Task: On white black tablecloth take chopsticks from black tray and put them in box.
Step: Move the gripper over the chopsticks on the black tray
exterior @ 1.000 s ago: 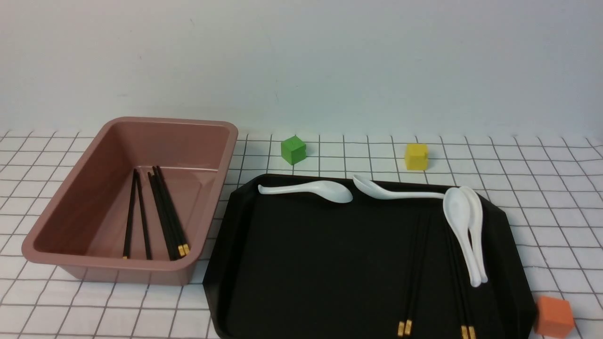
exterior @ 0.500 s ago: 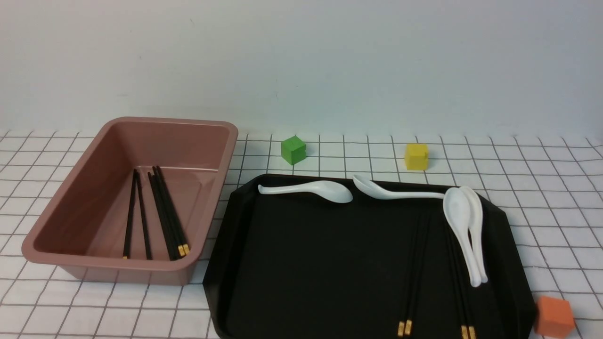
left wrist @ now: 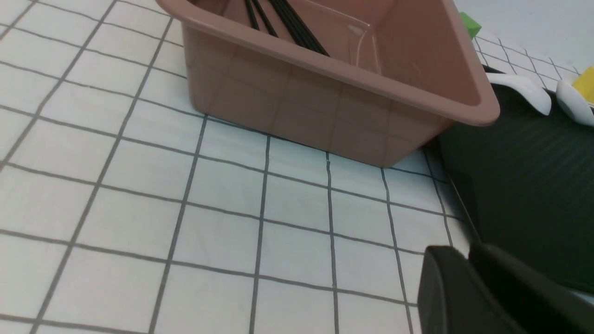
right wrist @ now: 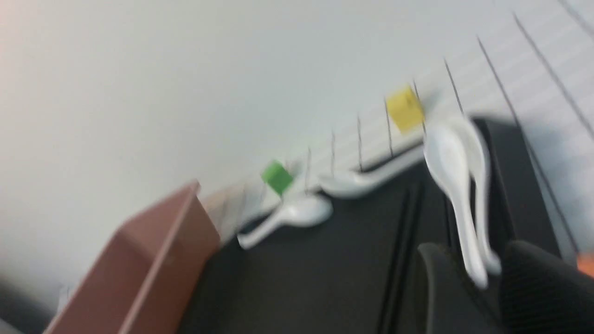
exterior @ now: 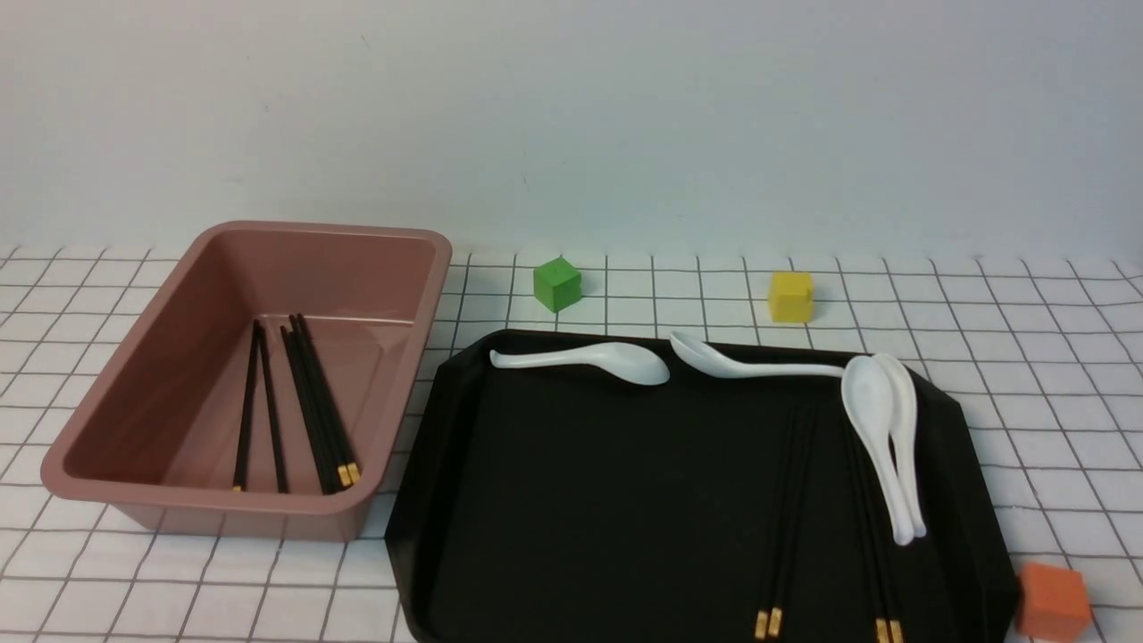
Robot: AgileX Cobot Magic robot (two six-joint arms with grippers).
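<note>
On the white, black-gridded tablecloth the pink-brown box stands at left with two pairs of black chopsticks lying inside. The black tray sits to its right and holds two more chopstick pairs, gold ends near me. Neither gripper shows in the front view. In the left wrist view my left gripper is shut and empty, low over the cloth by the tray's corner and near the box. The blurred right wrist view shows my right gripper partly open, short of the tray's chopsticks.
White spoons lie on the tray: one at the back left, one at the back middle, and a stacked pair at the right beside the chopsticks. A green cube and a yellow cube sit behind the tray, an orange cube at its front right corner.
</note>
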